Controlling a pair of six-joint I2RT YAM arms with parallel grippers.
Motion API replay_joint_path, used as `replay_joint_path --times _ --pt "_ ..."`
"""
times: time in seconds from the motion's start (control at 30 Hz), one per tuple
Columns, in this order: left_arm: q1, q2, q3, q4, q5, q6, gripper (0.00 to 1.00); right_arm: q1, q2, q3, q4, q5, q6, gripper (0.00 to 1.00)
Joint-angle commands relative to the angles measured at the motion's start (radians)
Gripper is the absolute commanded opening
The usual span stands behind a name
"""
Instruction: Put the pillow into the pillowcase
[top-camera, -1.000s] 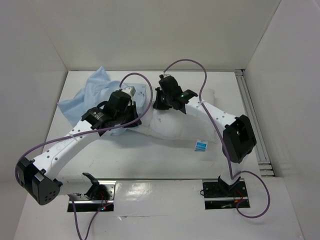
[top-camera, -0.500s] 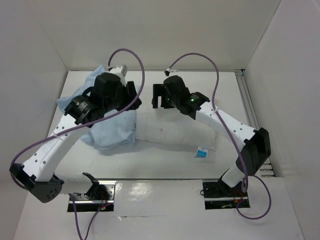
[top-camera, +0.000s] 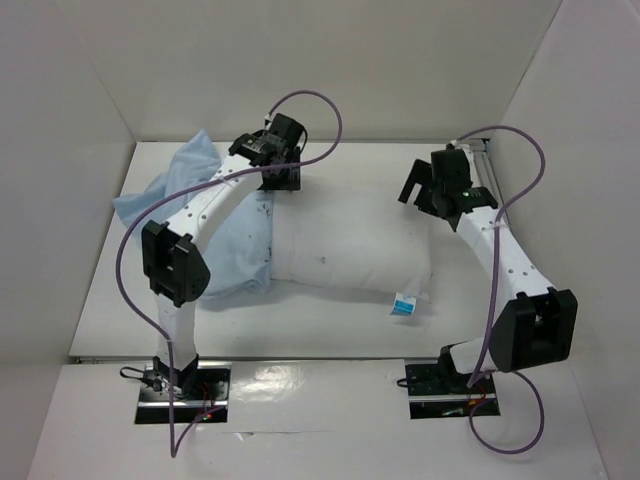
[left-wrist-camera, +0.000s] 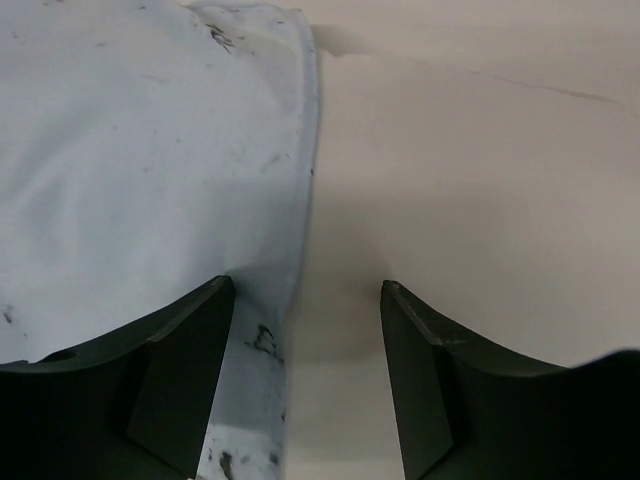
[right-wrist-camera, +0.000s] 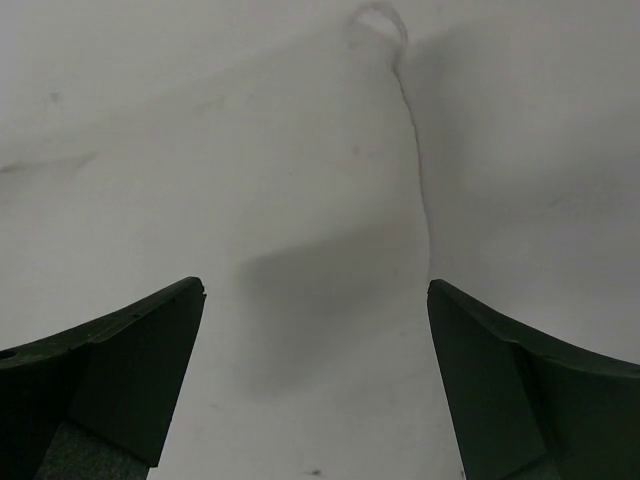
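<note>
The white pillow (top-camera: 350, 240) lies across the middle of the table. The light-blue pillowcase (top-camera: 215, 240) covers its left end and bunches toward the far left; whether that end is inside it I cannot tell. My left gripper (top-camera: 283, 180) hovers open at the far side where cloth meets pillow. In the left wrist view the pillowcase (left-wrist-camera: 150, 160) hem runs under the open left gripper (left-wrist-camera: 305, 283), held by neither finger. My right gripper (top-camera: 415, 195) is open above the pillow's far right corner. The right wrist view shows the pillow's corner and white table beneath the empty right gripper (right-wrist-camera: 316, 284).
A small blue tag (top-camera: 403, 304) sticks out at the pillow's near right corner. A metal rail (top-camera: 495, 190) runs along the table's right edge. White walls close the back and both sides. A seam with a small loop (right-wrist-camera: 380, 22) runs along the pillow's edge.
Both grippers went from shut to open and let go of the fabric. The left arm swung to the far edge, the right arm moved right. The pillow settled flat.
</note>
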Motion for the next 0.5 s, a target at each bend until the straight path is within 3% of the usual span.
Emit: replay_joint_path --times 0.0,0.07,0.17,0.2,0.23,0.33,0.37,0.4,0.43,0.47 --pt "0.024 0.053 0.129 -0.096 -0.101 0.028 0.72 -0.013 -0.053 -0.085 0.008 -0.112 0.014 1.00" --pt "0.024 0.065 0.129 -0.096 -0.110 0.045 0.67 -0.023 -0.053 -0.143 0.022 -0.124 0.014 1.00" --pt "0.033 0.074 0.129 -0.108 -0.110 0.066 0.48 -0.033 -0.053 -0.225 0.076 -0.199 0.023 1.00" --pt "0.043 0.075 0.129 -0.108 -0.122 0.066 0.39 -0.033 -0.053 -0.245 0.094 -0.252 0.034 1.00" --pt "0.053 0.075 0.129 -0.108 -0.113 0.066 0.22 -0.033 -0.053 -0.266 0.141 -0.286 0.046 1.00" --pt "0.053 0.075 0.129 -0.108 -0.103 0.066 0.01 -0.033 -0.042 -0.352 0.290 -0.469 0.088 0.94" --pt "0.053 0.064 0.141 -0.108 -0.090 0.066 0.00 -0.033 -0.031 -0.364 0.322 -0.503 0.103 0.82" --pt "0.053 0.055 0.141 -0.108 -0.066 0.066 0.00 -0.022 -0.031 -0.373 0.350 -0.556 0.112 0.52" --pt "0.053 0.046 0.152 -0.096 0.007 0.075 0.00 0.002 -0.031 -0.374 0.370 -0.557 0.124 0.31" --pt "0.053 0.023 0.161 -0.085 0.085 0.089 0.00 0.018 -0.031 -0.346 0.370 -0.529 0.125 0.02"
